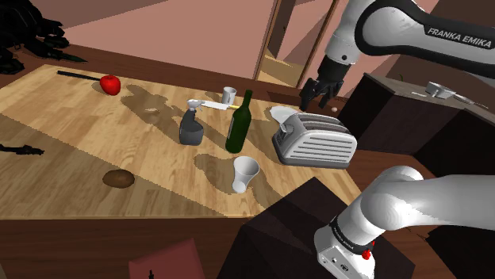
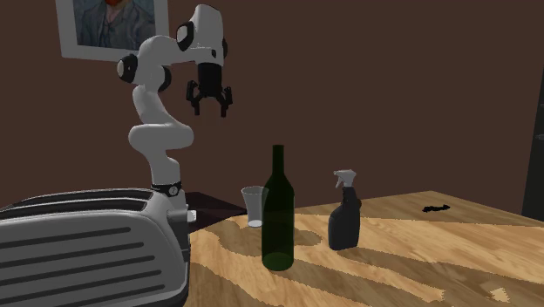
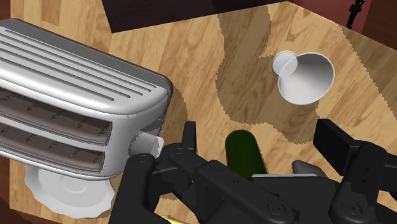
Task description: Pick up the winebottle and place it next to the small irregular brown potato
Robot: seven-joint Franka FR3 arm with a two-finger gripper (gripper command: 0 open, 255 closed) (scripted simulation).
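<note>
A dark green wine bottle (image 1: 237, 127) (image 2: 278, 218) stands upright mid-table, between a dark spray bottle (image 1: 190, 127) and a silver toaster (image 1: 313, 139). The small brown potato (image 1: 118, 179) lies near the table's front edge, toward the shoulder view's left. My black gripper (image 1: 317, 93) (image 2: 210, 103) hangs open and empty, well above the table, over the toaster's far side. In the wrist view the bottle's base (image 3: 243, 151) shows far below, between the spread fingers of the gripper (image 3: 259, 136).
A white cup (image 1: 244, 173) (image 3: 305, 77) stands just in front of the bottle. The toaster (image 3: 76, 108) sits beside it. A red fruit (image 1: 110, 84) and a small cup (image 1: 229, 94) sit at the back of the wooden table (image 1: 79, 135). Dark boxes flank the stand.
</note>
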